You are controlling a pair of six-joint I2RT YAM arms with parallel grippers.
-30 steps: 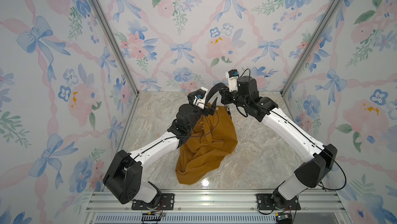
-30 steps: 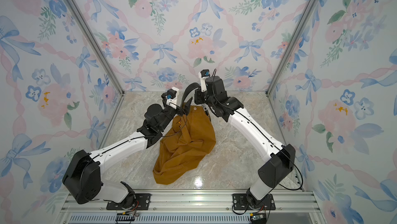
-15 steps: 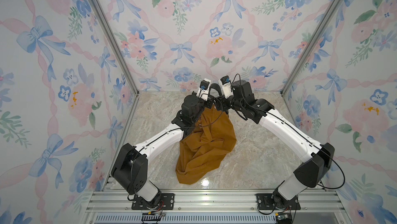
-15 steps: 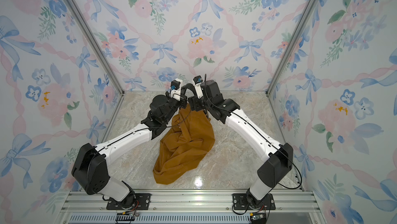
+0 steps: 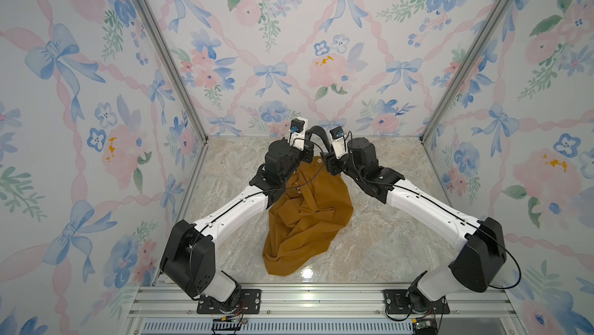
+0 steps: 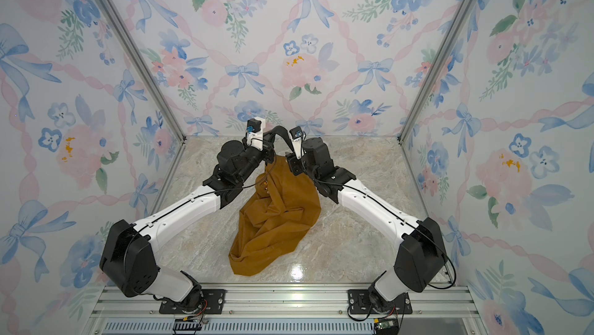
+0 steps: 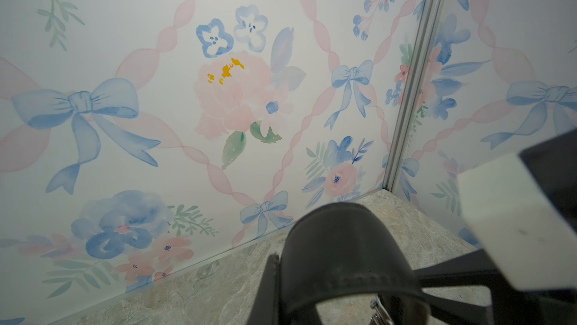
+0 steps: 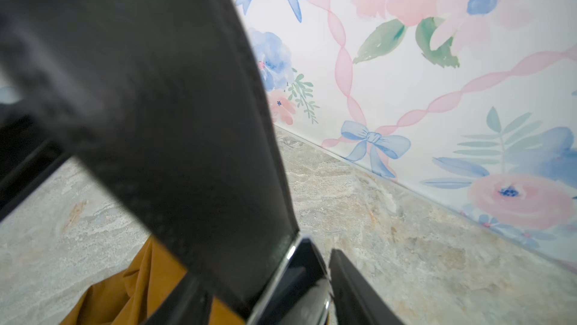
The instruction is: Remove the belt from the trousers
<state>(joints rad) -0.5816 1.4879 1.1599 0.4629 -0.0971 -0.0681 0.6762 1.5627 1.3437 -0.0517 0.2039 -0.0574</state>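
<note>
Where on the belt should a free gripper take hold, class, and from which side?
Grip the black belt on the flat strap arching between the two wrists, coming from above with fingers across its width: that span is raised, bare and clear of the trousers, unlike the buckle end.

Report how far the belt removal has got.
Done: part of the belt is raised in a black arch between both grippers at the waist end of the trousers. In hand: the left gripper is shut on the strap; whether the right gripper grips it is unclear. Left: pulling the belt fully free; the buckle hangs right by the cloth.
</note>
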